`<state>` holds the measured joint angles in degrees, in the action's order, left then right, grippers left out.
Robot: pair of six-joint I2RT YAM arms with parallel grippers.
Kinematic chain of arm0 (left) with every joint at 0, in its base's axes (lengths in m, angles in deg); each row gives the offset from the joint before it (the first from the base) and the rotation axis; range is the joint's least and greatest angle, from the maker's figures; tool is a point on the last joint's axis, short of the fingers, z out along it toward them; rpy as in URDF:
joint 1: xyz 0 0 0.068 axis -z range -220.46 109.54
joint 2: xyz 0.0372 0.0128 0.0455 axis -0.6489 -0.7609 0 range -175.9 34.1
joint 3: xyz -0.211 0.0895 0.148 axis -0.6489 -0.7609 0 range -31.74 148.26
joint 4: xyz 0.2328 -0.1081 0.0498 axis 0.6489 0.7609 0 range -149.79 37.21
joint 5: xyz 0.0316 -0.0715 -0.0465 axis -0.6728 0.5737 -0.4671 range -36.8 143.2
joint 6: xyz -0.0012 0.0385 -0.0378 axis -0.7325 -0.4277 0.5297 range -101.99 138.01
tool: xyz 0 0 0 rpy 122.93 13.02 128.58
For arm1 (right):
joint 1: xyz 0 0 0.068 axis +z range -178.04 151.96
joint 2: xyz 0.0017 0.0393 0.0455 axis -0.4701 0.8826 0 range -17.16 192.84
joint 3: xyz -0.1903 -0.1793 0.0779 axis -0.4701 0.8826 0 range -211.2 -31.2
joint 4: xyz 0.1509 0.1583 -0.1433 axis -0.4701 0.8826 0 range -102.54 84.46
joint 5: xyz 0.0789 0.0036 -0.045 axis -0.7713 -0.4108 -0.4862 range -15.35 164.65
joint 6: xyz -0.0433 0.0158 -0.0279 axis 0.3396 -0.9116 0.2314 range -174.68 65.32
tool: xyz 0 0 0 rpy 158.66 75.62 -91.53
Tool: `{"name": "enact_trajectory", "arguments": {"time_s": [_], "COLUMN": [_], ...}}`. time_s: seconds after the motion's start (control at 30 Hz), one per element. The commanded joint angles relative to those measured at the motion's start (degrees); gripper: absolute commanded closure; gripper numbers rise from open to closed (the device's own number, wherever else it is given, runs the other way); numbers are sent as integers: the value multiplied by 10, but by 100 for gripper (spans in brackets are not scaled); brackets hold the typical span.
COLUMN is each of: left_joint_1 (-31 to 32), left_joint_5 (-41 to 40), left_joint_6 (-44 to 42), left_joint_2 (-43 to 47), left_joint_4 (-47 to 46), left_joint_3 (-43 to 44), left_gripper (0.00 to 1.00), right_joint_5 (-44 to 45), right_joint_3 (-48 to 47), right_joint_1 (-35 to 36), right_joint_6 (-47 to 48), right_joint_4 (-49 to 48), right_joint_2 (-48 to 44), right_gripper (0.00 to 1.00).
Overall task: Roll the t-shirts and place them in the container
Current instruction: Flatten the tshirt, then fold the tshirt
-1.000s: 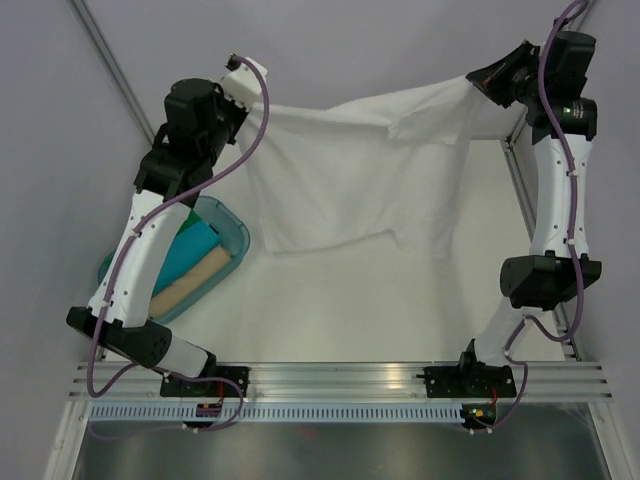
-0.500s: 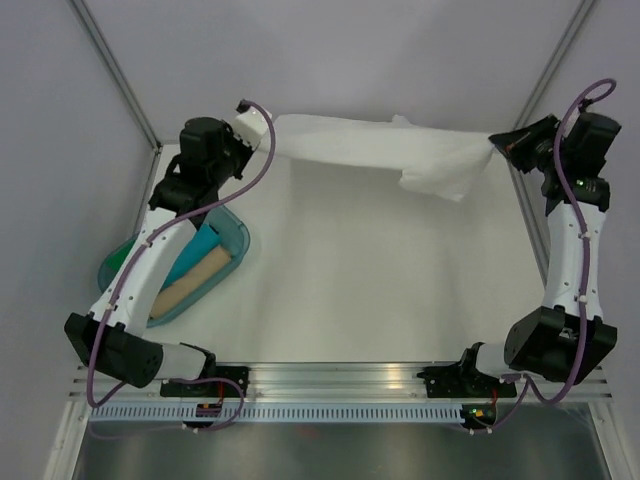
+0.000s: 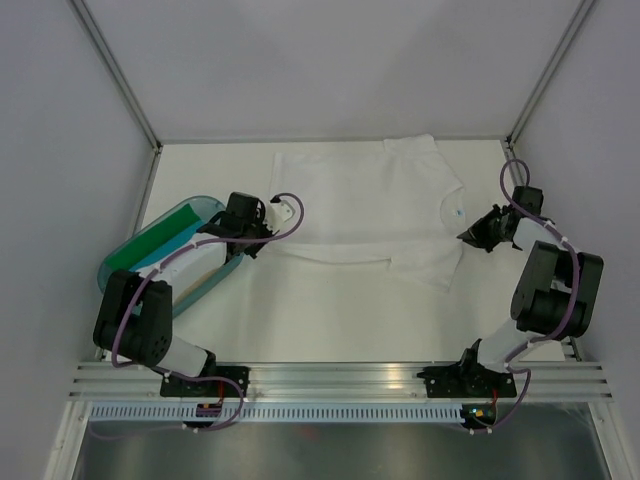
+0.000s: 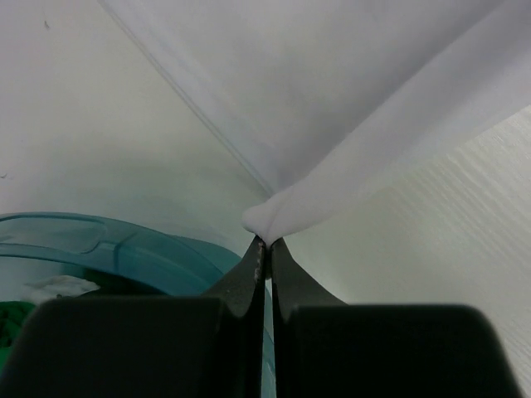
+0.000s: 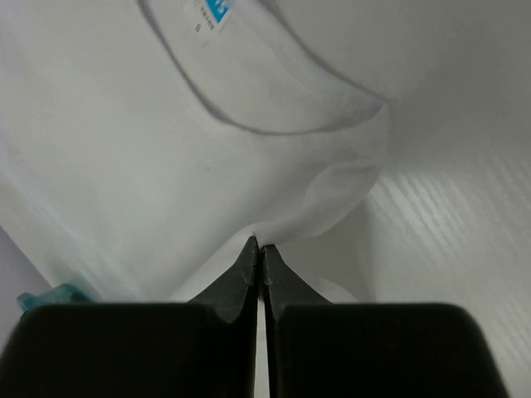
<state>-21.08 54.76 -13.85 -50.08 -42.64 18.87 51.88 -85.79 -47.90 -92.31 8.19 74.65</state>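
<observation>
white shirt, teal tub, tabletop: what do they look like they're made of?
The white shirt looks like soft matte knit cloth, probably cotton: it creases and bunches limply. The teal tub looks like glossy translucent plastic, with a tinted see-through wall. The tabletop is a white, matte, finely ribbed sheet, possibly plastic or laminate; I can't tell which.

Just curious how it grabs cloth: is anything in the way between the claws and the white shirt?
Nothing visible does. The left gripper and the right gripper are each shut on an edge of the shirt. The tub sits off to the left, not between them.
</observation>
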Motion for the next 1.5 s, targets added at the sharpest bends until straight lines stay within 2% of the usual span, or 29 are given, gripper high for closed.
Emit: {"name": "enact_trajectory", "arguments": {"time_s": [0.0,0.03,0.1,0.13,0.17,0.27,0.3,0.43,0.67,0.77,0.9,1.0,1.03,1.07,1.3,1.37,1.47], "left_joint_1": [-2,-2,-2,-2,-2,-2,-1,-2,-1,-1,-2,-1,-1,-1,-2,-2,-2], "left_joint_5": [19,20,24,29,31,39,47,66,56,57,47,49,48,47,42,33,10], "left_joint_6": [-17,-16,-17,-16,-16,-11,-7,-2,1,14,21,20,20,21,22,17,12], "left_joint_2": [2,5,5,5,4,0,0,3,-8,-10,-6,3,6,9,46,41,12], "left_joint_4": [-48,-48,-48,-48,-48,-48,-48,-48,-43,-39,-28,-26,-23,-20,2,2,2], "left_joint_3": [-9,-11,-15,-15,-17,-16,-16,-26,-31,-30,-28,-31,-31,-31,-17,-10,22], "left_gripper": [98,98,98,98,98,98,98,98,98,98,98,98,98,98,98,98,98], "right_joint_5": [45,53,79,87,99,129,163,239,240,232,208,192,191,192,221,221,222], "right_joint_3": [-33,-46,-79,-89,-108,-122,-121,-59,69,114,156,167,166,165,122,93,19], "right_joint_1": [11,16,31,37,43,44,45,60,124,156,160,160,160,159,159,158,159], "right_joint_6": [37,40,44,47,54,69,74,80,35,8,-17,-19,-17,-17,-11,2,27], "right_joint_4": [-27,-20,-4,4,23,71,83,126,135,118,78,52,46,47,72,71,75], "right_joint_2": [43,52,78,86,99,93,84,-11,-87,-97,-81,-67,-67,-69,-191,-198,-160], "right_gripper": [93,91,78,68,53,45,37,36,39,40,43,66,87,99,100,100,100]}}
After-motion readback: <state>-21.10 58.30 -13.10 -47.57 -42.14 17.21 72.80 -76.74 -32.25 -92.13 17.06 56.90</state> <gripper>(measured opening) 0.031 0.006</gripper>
